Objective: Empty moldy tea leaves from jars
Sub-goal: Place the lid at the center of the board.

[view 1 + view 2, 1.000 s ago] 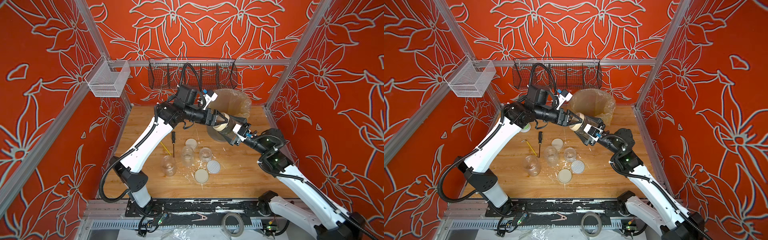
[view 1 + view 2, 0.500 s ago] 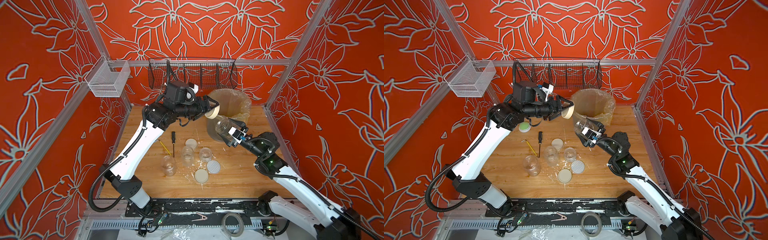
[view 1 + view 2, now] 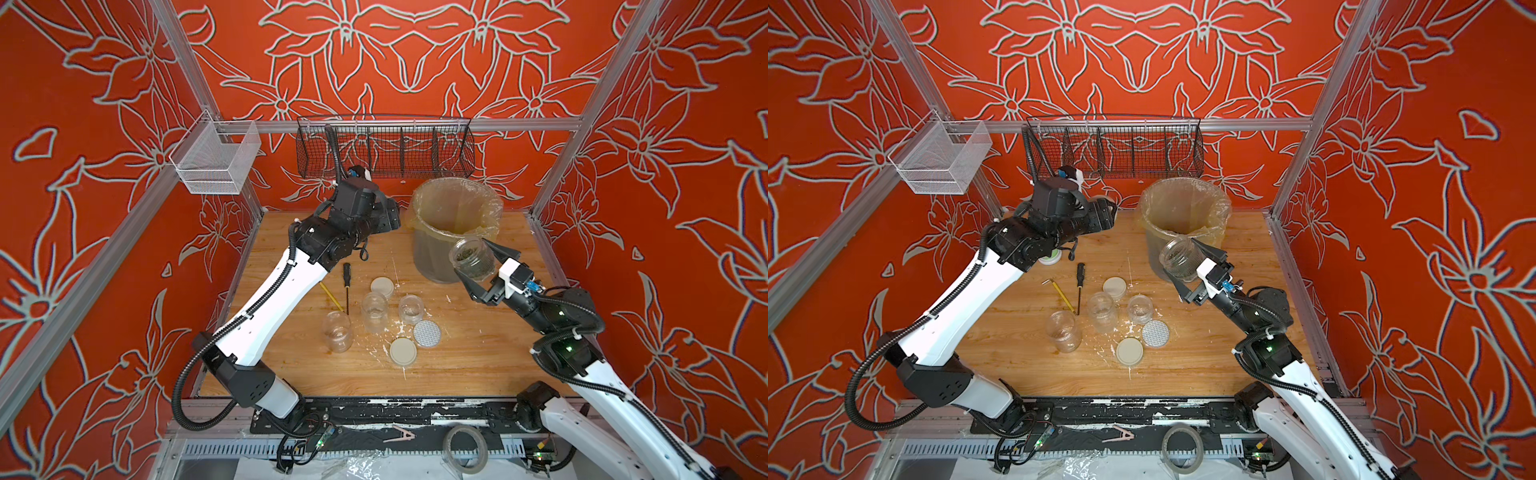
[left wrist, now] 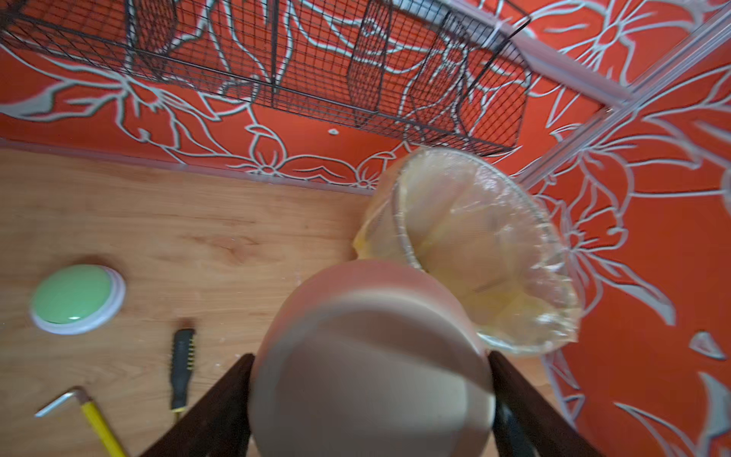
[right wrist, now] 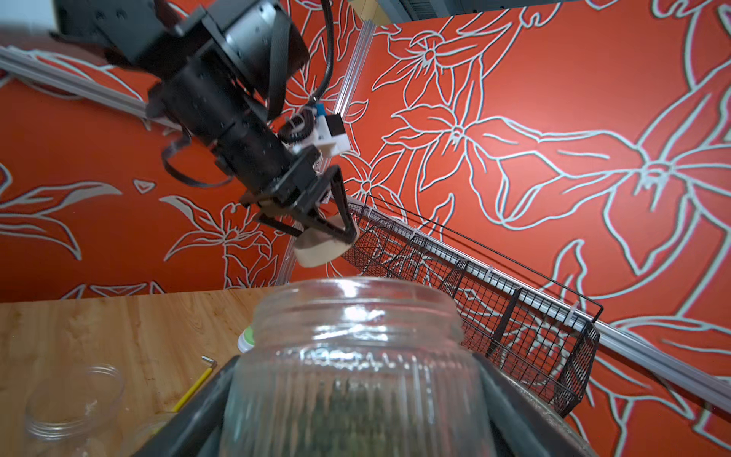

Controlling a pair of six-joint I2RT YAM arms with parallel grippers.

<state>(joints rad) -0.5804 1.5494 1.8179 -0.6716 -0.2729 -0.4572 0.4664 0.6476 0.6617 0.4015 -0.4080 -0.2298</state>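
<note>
The lid (image 5: pixel 320 247) is off now: my left fingers (image 5: pixel 343 209) clamp it at the jar's (image 3: pixel 471 259) 10 o'clock; right fingers (image 3: pixel 500 248) grip the jar, ready to tip.

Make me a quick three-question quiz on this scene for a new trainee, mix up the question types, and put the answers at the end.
1. True or false: the jar in the right hand has its lid on.
2. What does the left hand hold? A) a screwdriver B) a cream lid C) a dotted lid
3. How many open jars stand on the table?
Key: 1 false; 2 B; 3 three.
</note>
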